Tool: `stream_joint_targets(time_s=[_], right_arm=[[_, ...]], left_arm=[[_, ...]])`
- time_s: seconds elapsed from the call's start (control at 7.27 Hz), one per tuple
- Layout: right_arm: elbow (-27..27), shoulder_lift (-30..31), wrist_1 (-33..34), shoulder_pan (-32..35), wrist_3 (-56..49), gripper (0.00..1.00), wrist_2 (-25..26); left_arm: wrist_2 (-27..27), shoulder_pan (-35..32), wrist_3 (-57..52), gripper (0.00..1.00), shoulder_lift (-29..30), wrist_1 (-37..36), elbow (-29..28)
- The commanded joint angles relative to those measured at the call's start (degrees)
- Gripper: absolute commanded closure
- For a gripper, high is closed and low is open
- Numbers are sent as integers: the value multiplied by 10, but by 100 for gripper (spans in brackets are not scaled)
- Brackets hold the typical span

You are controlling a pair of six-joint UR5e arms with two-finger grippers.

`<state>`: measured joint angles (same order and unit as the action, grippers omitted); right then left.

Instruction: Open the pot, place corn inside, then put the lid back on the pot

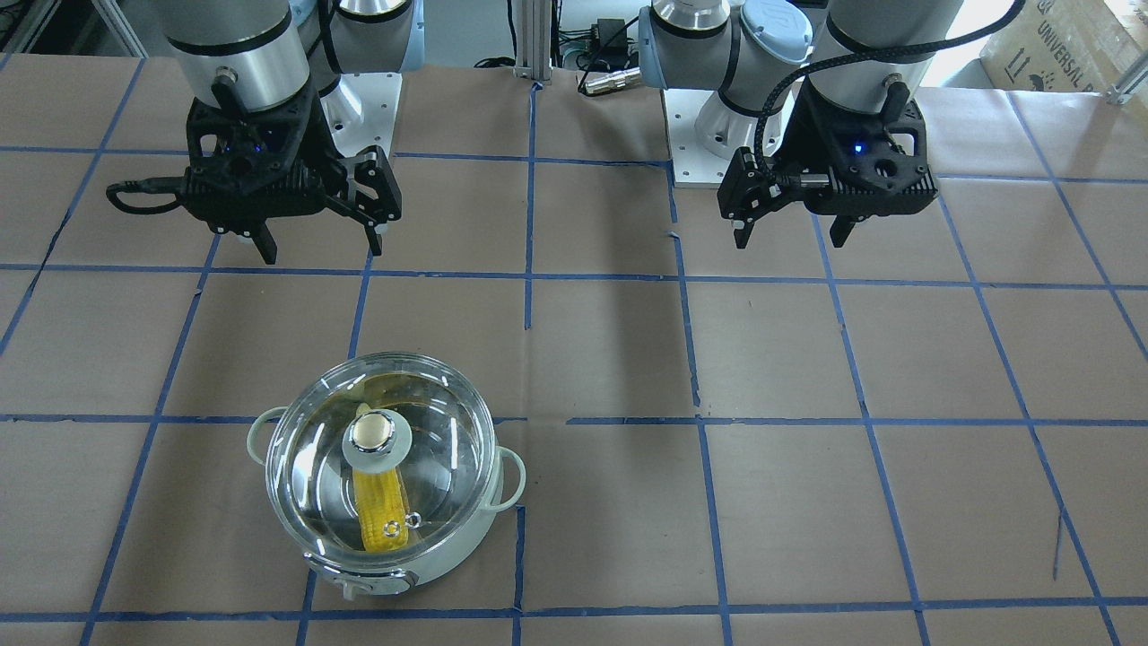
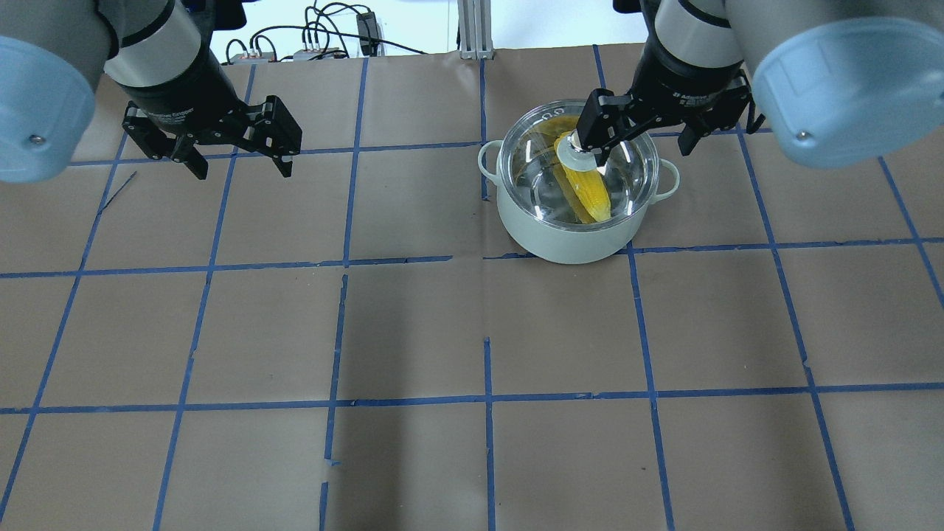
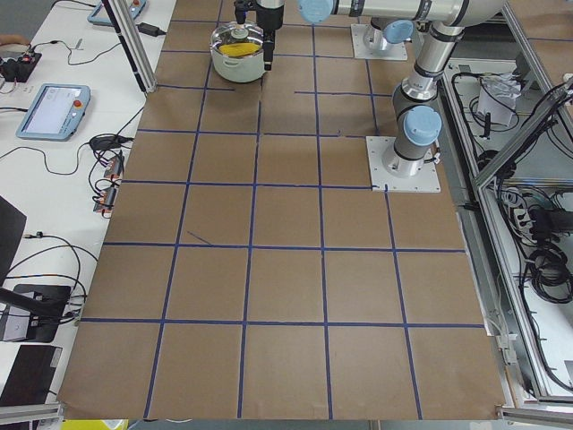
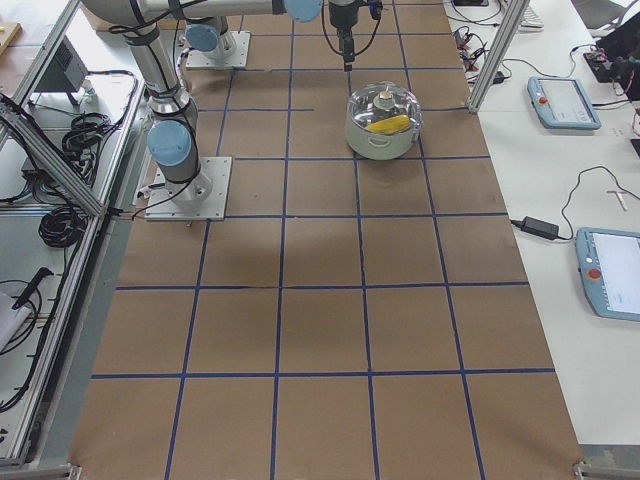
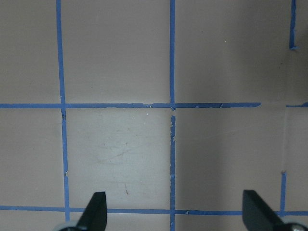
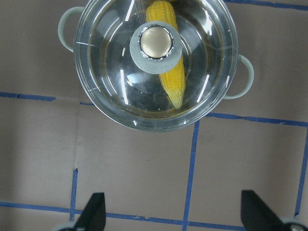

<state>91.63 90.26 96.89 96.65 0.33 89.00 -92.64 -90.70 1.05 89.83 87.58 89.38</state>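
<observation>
1. Brown paper with a blue tape grid covers the whole worktop (image 1: 610, 359). Both arm bases stand along its robot-side edge.
2. On my feed the round pale mint-green pot (image 2: 560, 240) stands upright in the robot's right half of the worktop. It is nearer the operators' edge than the robot's and well in from the right end.
3. The round clear glass domed lid (image 1: 378, 441) sits level on the pot's rim and closes it. Its grey-green knob with the beige top is at the centre.
4. The right gripper (image 1: 321, 247) hangs above the paper between the robot-side edge and the pot, clear of the lid. Its black fingers (image 6: 94, 211) are spread wide and hold nothing.
5. The left gripper (image 1: 789, 240) hovers over bare paper in the left half near the robot-side edge, well apart from the pot. Its fingers are also spread and empty.
6. The yellow tapered corn cob (image 1: 381, 511) lies flat inside the pot, seen through the glass and running under the knob.
</observation>
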Motion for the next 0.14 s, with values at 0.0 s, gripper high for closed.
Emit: stream_joint_targets(time_s=[0.0], right_arm=[[11,4,6,0,0,0,-1]], left_arm=[[0,0,0,0,1,0,0]])
